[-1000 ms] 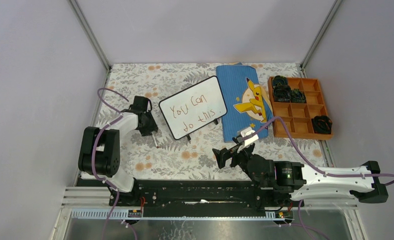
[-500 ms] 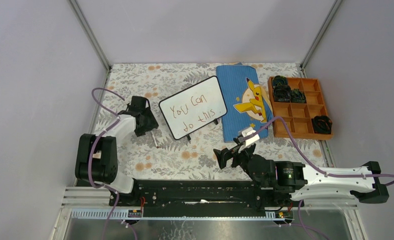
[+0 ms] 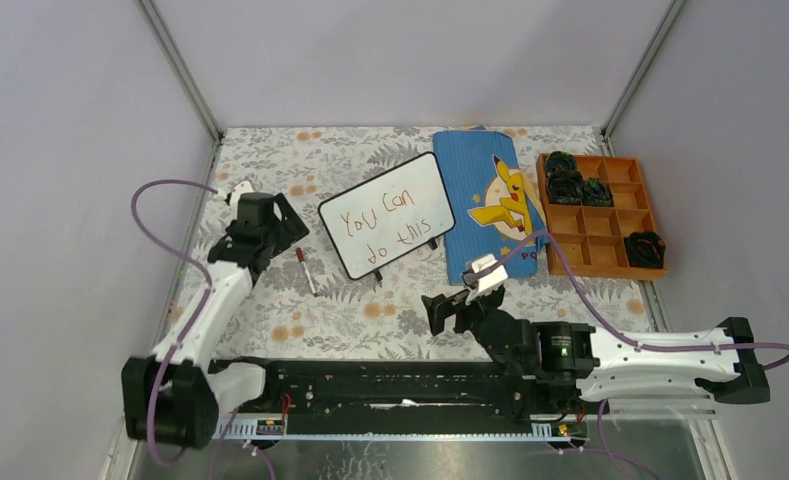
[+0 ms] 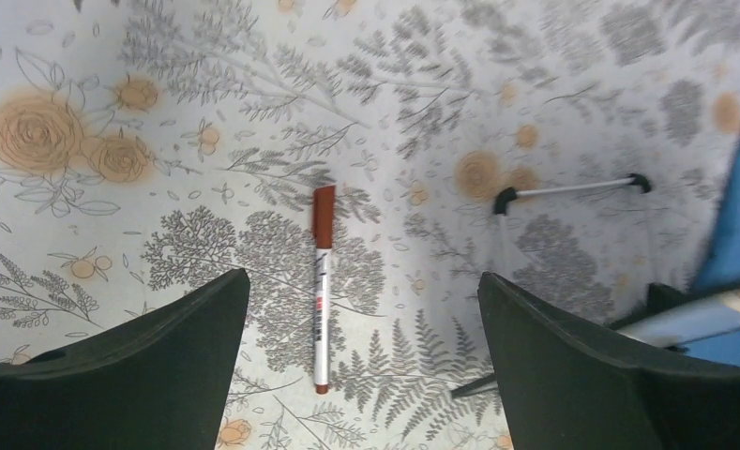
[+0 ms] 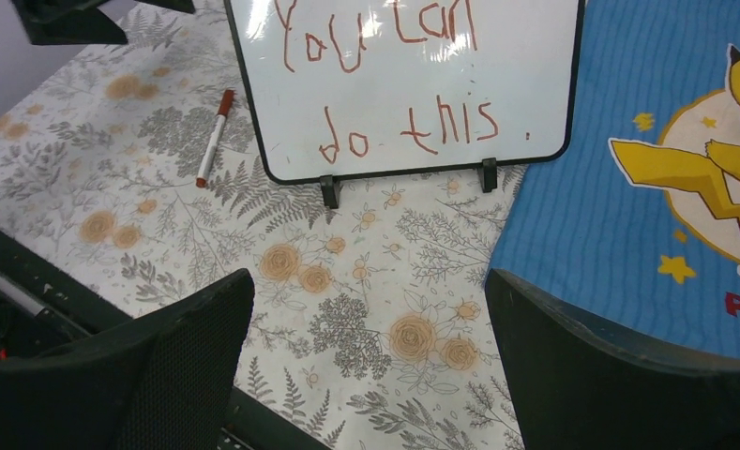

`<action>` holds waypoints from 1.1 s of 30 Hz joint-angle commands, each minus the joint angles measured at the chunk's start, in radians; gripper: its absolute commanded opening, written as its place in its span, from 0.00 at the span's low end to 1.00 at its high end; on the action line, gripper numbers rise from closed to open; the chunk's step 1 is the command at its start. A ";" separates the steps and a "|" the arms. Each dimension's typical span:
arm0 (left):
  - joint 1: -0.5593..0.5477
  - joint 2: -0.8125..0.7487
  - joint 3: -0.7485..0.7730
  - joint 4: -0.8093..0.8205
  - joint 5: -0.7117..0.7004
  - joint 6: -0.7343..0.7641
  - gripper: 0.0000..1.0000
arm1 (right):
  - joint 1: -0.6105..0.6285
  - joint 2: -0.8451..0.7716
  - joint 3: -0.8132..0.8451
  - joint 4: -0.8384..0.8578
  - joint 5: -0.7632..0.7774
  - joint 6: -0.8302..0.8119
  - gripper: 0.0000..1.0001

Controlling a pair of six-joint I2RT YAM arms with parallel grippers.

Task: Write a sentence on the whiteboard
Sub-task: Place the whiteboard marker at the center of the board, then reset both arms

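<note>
Whiteboard (image 3: 388, 190) with sentence (image 5: 445, 122), marker (image 4: 321, 291), perhaps capped, loose beneath wide-open left gripper (image 4: 361, 277), right gripper (image 5: 369, 275) also open

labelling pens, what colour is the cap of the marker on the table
Red-brown cap on a white marker; clearest in the left wrist view.

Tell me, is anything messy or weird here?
The marker lies loose on the table, just left of the whiteboard, which stands at a slant. Nothing looks spilled or broken.
</note>
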 commanded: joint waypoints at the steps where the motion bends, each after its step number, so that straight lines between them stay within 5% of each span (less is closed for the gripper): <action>1: -0.090 -0.147 -0.017 0.030 -0.157 0.003 0.99 | -0.003 0.086 0.083 0.058 0.141 0.066 1.00; 9: -0.294 -0.307 -0.001 0.069 -0.284 0.065 0.99 | -0.043 0.300 0.272 -0.033 0.307 0.109 1.00; 14: -0.385 -0.393 -0.019 0.115 -0.291 0.127 0.99 | -0.368 0.350 0.415 -0.128 -0.050 0.220 1.00; 21: -0.418 -0.415 0.014 0.109 -0.294 0.190 0.99 | -0.530 0.370 0.497 0.005 0.100 0.058 1.00; 25: -0.417 -0.372 0.123 0.087 -0.266 0.209 0.99 | -0.751 0.345 0.579 -0.106 -0.114 0.221 1.00; 33: -0.435 -0.304 0.353 0.052 -0.168 0.225 0.99 | -0.783 0.268 0.631 0.081 -0.092 -0.115 1.00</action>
